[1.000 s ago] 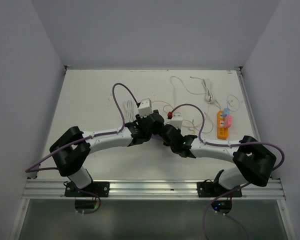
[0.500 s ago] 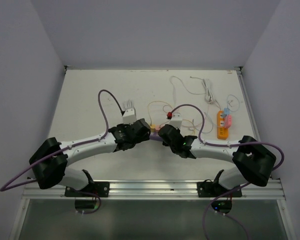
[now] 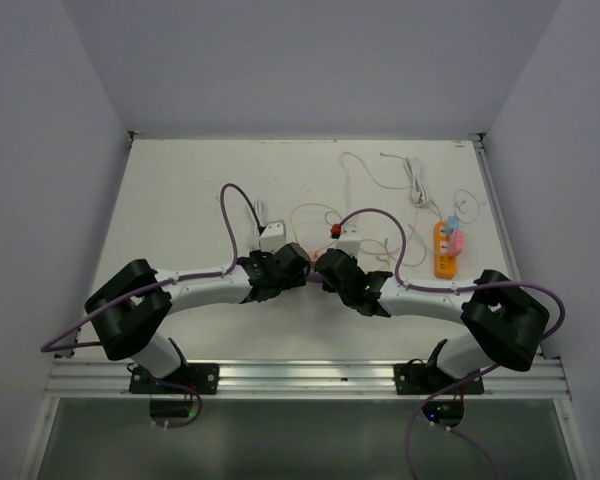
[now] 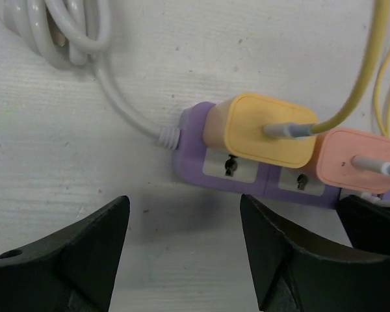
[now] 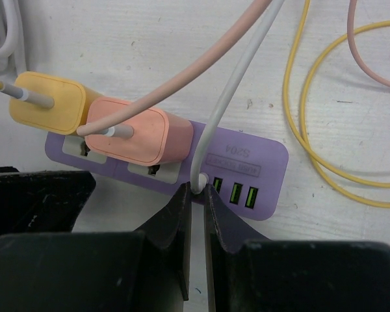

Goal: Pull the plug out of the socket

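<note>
Purple socket point(image 5: 260, 162) holds yellow plug point(image 5: 49, 104), pink plug point(image 5: 140, 133), white cable point(image 5: 200, 162).

I operate in a robotics laboratory test cell. Indicators: my left arm point(image 3: 205, 281) and right arm point(image 3: 430, 298) are bolted to an aluminium rail point(image 3: 300, 373) at the near edge of a white table point(image 3: 180, 190), and plain pale walls point(image 3: 300, 60) enclose it on three sides. Test items lie loose: a purple power strip point(image 5: 266, 162) with a yellow charger point(image 5: 45, 104) and a white cable point(image 5: 234, 84) plugged in, and an orange power strip point(image 3: 445, 258).

the purple power strip point(image 5: 266, 162) carries faint raised lettering, upside down and too blurred to read.
</note>
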`<control>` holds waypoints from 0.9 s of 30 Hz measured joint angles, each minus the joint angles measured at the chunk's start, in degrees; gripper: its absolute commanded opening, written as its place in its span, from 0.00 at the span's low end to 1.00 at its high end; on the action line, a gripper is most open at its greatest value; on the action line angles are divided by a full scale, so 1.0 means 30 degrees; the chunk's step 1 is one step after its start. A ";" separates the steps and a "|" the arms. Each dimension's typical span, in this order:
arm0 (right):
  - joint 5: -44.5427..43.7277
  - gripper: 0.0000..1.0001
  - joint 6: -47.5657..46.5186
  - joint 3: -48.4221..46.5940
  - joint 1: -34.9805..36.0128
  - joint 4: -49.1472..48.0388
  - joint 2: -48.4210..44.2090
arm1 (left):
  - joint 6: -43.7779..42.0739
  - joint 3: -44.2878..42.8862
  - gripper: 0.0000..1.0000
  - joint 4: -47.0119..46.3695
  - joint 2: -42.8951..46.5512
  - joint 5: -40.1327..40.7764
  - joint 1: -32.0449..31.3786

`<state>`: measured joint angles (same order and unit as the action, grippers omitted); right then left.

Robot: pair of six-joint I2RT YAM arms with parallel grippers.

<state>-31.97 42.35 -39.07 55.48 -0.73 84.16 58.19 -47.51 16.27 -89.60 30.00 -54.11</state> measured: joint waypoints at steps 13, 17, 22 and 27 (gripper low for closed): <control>0.0080 0.00 -0.0131 0.0000 0.0000 -0.0291 0.0226 | -0.0248 -0.0729 0.73 -0.1654 -0.1173 0.0007 0.0000; 0.0160 0.00 -0.0131 0.0000 -0.0066 -0.0357 0.0248 | -0.0036 -0.1129 0.69 -0.1851 -0.1821 0.0029 0.0080; 0.0197 0.00 -0.0197 0.0000 -0.0248 -0.0466 0.0284 | 0.0743 -0.1625 0.53 -0.1916 -0.2404 0.0131 0.0204; -0.0007 0.00 -0.0284 0.0036 -0.0423 -0.0503 0.0306 | 0.2157 -0.2390 0.40 -0.2273 -0.3497 0.0182 0.0321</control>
<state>-31.99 41.50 -38.96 54.22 -2.24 85.08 64.66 -54.68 9.45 -100.09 30.55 -53.15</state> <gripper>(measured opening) 0.121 0.472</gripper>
